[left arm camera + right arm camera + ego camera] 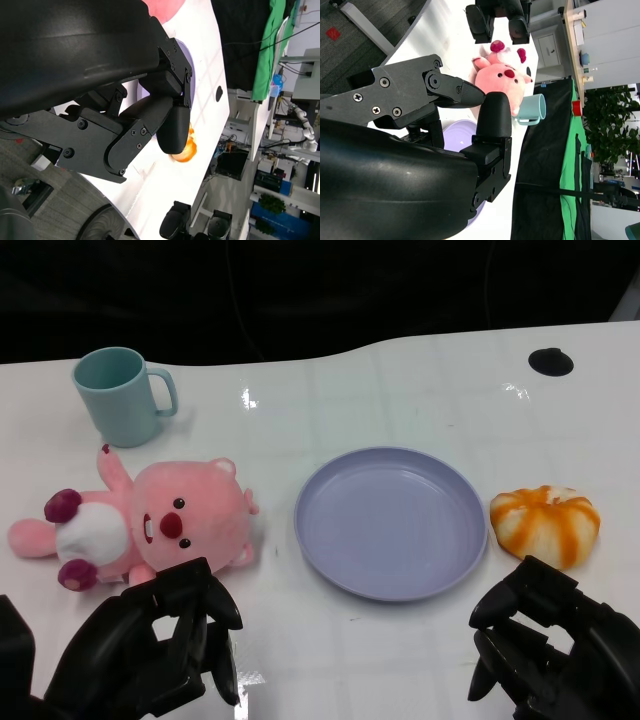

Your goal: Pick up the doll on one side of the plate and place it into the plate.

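The pink plush doll (150, 520) lies on its back on the white table, left of the empty lilac plate (390, 525). An orange-and-white striped plush (545, 523) sits just right of the plate. My left hand (160, 650) hovers at the near edge, just in front of the doll, holding nothing. My right hand (545, 645) hovers in front of the striped plush, also holding nothing. In the right wrist view the doll (501, 80) and my left hand (497, 17) show beyond my own fingers (492, 117). The left wrist view shows the striped plush (185, 152) past my fingers (172, 130).
A teal mug (120, 395) stands at the back left, behind the doll. A small black round disc (551, 361) lies on the table at the back right. The table's far edge curves along a dark background.
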